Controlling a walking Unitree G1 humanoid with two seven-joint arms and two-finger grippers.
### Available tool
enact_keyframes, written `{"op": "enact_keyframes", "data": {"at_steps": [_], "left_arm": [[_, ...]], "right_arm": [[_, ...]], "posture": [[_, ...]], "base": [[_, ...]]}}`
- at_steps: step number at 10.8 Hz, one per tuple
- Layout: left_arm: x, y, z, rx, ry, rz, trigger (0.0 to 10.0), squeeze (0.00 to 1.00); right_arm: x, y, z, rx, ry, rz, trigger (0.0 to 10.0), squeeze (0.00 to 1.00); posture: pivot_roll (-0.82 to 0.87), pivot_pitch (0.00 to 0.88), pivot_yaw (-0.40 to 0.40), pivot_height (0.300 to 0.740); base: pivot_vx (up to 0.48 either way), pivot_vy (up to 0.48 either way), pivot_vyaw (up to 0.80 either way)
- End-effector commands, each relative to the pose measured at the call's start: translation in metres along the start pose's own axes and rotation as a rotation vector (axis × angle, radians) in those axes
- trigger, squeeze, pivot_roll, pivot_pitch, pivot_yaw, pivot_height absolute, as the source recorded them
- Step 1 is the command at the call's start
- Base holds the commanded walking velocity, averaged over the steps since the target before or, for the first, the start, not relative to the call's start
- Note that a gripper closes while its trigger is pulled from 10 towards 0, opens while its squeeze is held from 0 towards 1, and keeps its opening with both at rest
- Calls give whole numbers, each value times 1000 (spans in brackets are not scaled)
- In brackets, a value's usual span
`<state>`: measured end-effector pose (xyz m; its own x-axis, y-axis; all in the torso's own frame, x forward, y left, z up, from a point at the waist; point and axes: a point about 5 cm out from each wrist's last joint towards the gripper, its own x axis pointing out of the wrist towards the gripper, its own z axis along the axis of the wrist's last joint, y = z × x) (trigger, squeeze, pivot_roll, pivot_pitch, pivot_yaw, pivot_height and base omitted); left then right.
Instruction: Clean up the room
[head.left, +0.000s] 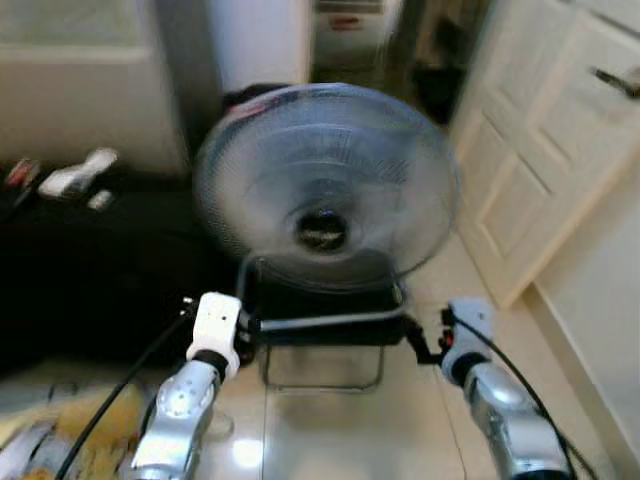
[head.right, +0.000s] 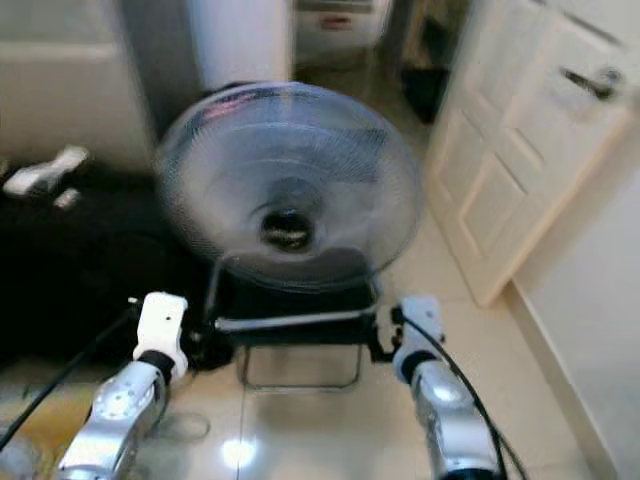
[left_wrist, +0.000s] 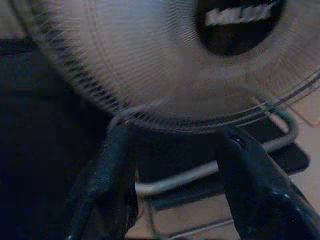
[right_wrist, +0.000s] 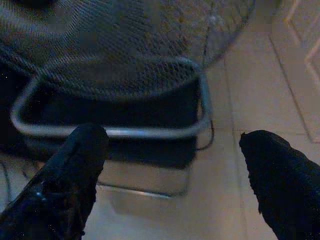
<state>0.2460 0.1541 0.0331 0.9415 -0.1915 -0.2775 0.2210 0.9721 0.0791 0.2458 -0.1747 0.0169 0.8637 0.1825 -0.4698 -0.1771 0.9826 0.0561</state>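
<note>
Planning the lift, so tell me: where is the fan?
The fan stands centred in the head views on the tiled floor, between the left gripper and right gripper, beside the white door.

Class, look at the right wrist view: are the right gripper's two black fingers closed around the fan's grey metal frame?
No. The right gripper is open, its fingers spread wide apart, short of the fan's grey frame.

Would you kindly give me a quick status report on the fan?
Both grippers open, left gripper and right gripper flanking the floor fan. Fan upright on its metal frame, not gripped. White door close on the right.
</note>
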Motion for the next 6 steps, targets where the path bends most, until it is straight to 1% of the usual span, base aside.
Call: {"op": "enact_keyframes", "data": {"at_steps": [1, 2, 3, 4, 5, 6], "left_arm": [[-3, -4, -6, -1, 20, -7, 10000, 0], [-7, 1, -14, 28, 44, -9, 10000, 0], [-9, 11, -22, 65, 80, 20, 10000, 0], [-7, 15, -22, 36, 85, 29, 10000, 0], [0, 14, -24, 25, 99, 16, 10000, 0], [7, 9, -28, 12, 126, -12, 10000, 0]], "right_arm": [[0, 3, -10, -50, 62, 70, 10000, 0], [0, 12, -23, -37, 121, 141, 10000, 0], [3, 16, -40, 14, 164, 134, 10000, 0], [4, 17, -46, 19, 185, 104, 10000, 0], [6, 14, -48, 28, 193, 79, 10000, 0], [7, 7, -55, 43, 223, 43, 10000, 0]], "posture": [[-110, 0, 0, 740], [-85, 0, -16, 740], [-46, 0, -25, 740], [-72, 0, 10, 740], [-82, 0, 26, 740], [-85, 0, 32, 740]], "base": [[304, 0, 800], [300, 0, 800], [300, 0, 800], [300, 0, 0], [300, 0, 0], [296, 0, 0]]}}
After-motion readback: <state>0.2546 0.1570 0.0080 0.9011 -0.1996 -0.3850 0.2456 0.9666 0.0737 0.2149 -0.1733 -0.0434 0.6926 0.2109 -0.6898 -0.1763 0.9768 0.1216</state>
